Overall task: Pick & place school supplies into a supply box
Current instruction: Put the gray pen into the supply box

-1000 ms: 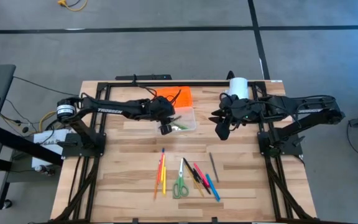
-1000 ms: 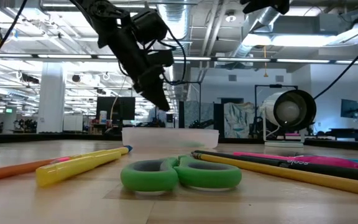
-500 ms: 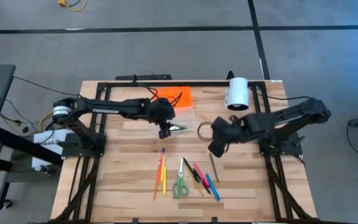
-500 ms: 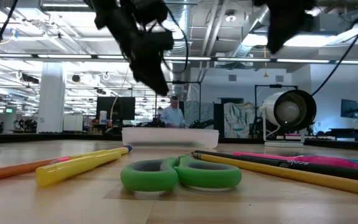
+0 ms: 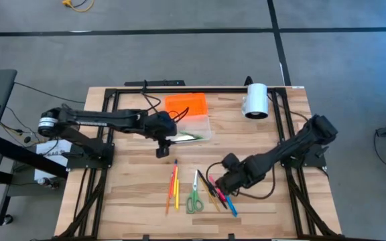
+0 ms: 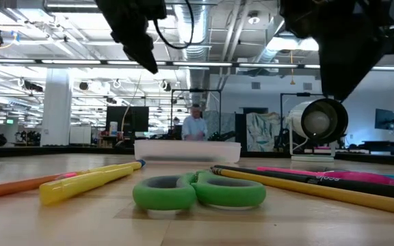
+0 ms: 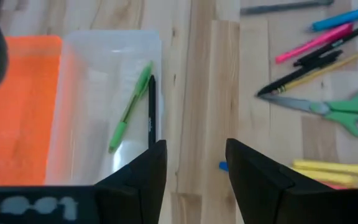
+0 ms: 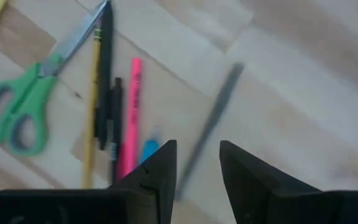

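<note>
Supply box point(image 5: 194, 126): clear case with orange lid point(image 5: 186, 104), set at the table's point(image 5: 126, 187) far middle; a green pen point(image 7: 129, 107) and a black pen point(image 7: 151, 112) are held inside. Left end effector point(image 5: 162, 151): released, empty, just beside the box. Right end effector point(image 5: 218, 186): jaws parted, nothing grasped, over the black, pink and blue pens point(image 5: 216, 192). Green scissors point(image 5: 194, 198) and yellow and orange pencils point(image 5: 174, 187) lie near the front. Some writing is made out.

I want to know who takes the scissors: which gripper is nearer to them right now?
The right gripper: it hangs open over the pens just beside the green scissors. The left gripper, also open, is farther off, by the clear box.
</note>
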You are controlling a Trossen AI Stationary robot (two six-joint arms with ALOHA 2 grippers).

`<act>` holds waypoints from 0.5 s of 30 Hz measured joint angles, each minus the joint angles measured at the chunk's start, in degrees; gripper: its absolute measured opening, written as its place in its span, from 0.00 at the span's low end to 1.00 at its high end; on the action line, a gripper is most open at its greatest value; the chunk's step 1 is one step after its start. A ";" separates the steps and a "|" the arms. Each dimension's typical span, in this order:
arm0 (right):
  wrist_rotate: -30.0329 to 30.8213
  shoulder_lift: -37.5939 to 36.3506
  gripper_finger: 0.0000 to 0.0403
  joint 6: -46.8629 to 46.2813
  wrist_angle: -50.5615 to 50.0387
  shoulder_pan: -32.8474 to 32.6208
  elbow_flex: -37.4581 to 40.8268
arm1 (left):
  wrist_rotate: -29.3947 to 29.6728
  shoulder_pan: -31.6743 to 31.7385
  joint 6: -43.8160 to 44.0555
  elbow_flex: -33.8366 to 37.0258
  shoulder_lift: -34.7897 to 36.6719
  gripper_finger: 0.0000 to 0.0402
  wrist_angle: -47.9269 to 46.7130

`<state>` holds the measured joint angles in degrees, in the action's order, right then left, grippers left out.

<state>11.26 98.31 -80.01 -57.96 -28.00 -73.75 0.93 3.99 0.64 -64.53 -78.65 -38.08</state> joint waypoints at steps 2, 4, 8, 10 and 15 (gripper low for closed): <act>-1.09 0.94 0.29 -2.75 1.91 -0.17 0.00 | 0.03 0.00 -0.02 0.00 0.95 0.38 0.19; -2.52 2.58 0.29 -5.08 3.69 -0.01 -0.09 | 0.43 0.00 -0.02 0.00 1.78 0.38 -0.36; -5.24 5.59 0.29 -8.98 3.02 0.01 -0.01 | 1.24 0.00 -0.02 0.00 2.72 0.38 -0.35; -5.78 6.98 0.29 -10.06 2.61 -0.01 0.00 | 1.18 0.00 0.10 0.02 3.33 0.38 -0.88; -6.42 8.35 0.29 -10.47 3.27 -0.01 -0.05 | 1.26 -0.04 1.71 0.02 3.73 0.38 -0.88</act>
<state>4.84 106.66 -90.48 -54.69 -28.01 -73.80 2.19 3.95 2.35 -64.51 -74.92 -38.96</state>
